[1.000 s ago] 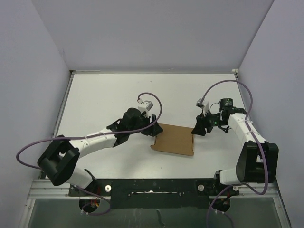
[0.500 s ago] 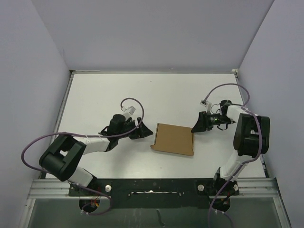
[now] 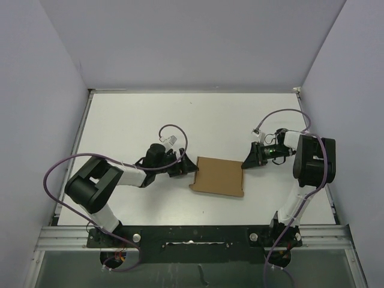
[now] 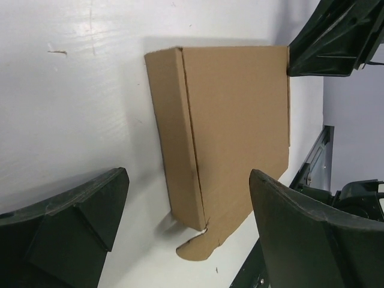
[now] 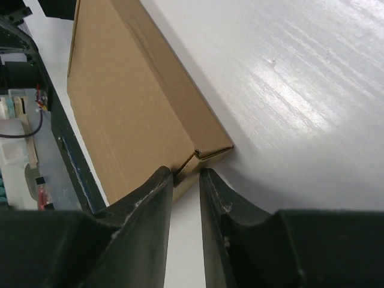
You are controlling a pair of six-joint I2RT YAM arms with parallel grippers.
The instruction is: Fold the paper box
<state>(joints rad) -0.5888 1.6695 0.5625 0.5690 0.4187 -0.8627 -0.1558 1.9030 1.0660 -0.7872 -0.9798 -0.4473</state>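
Two white arms (image 3: 129, 176) with black joints, looping purple cables (image 3: 173, 125) (fingers (image 4: 300, 234) black, wedge-shaped)

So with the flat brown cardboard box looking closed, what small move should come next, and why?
Probably ease the left gripper forward so its wide-open jaws take the left side wall of the flat brown cardboard box. A small tab sticks out untucked at that wall's near corner, and the right gripper, jaws nearly together, sits at the opposite edge to brace it.
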